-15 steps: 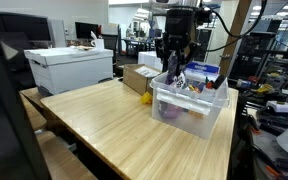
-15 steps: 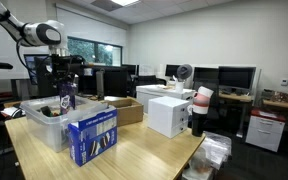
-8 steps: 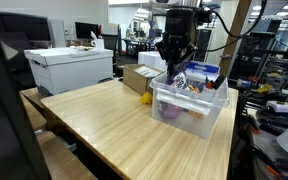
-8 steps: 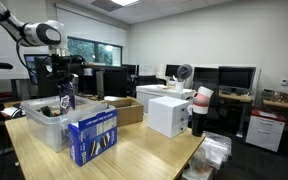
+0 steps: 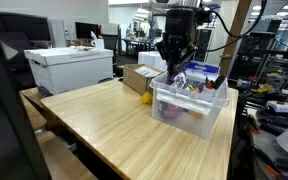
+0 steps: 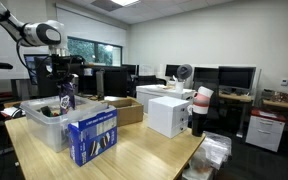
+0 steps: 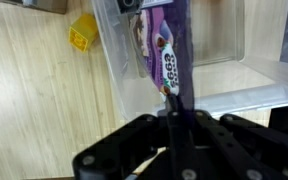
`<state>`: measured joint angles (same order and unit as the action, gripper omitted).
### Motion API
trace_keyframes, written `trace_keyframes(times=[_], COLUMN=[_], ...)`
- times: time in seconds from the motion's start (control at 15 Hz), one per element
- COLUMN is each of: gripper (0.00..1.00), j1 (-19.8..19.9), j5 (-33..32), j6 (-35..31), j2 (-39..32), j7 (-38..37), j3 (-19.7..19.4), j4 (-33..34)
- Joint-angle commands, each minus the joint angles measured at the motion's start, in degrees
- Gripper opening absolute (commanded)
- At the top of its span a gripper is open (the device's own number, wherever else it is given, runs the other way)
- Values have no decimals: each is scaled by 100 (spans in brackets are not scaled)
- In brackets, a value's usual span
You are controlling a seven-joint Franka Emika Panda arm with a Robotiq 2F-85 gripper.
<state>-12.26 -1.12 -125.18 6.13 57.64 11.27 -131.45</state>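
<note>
My gripper (image 5: 172, 68) hangs over one corner of a clear plastic bin (image 5: 191, 108) on the wooden table. In the wrist view the gripper (image 7: 174, 100) is shut on a thin purple packet (image 7: 162, 48) with coloured print. The packet reaches from the tips down into the bin. From the side, the gripper (image 6: 67, 88) holds the purple packet (image 6: 67, 99) with its lower part inside the bin (image 6: 42, 122). Several small items lie inside the bin.
A small yellow object (image 7: 83, 32) lies on the table beside the bin, with a cardboard box (image 5: 139, 77) behind it. A white box (image 5: 72, 68) stands further along the table. A blue box (image 6: 92, 135) stands on the table beside the bin.
The jaws have closed from half open onto the purple packet. The arm has hardly moved.
</note>
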Motion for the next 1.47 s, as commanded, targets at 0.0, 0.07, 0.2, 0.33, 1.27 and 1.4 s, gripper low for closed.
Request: trace_keyframes(times=[0.0, 0.07, 0.2, 0.33, 1.27, 1.4], gripper=[4, 4, 4, 4, 4, 29], j1=[-30, -32, -34, -33, -34, -38], j5=[-200, -187, -179, -221, -353, -331], j6=[126, 145, 192, 223, 641, 801], j2=[105, 108, 117, 123, 122, 88], j7=[-191, -173, -156, -180, -172, -156], j3=[2, -1, -2, 4, 6, 6], j4=[-19, -10, 44, 86, 399, 398])
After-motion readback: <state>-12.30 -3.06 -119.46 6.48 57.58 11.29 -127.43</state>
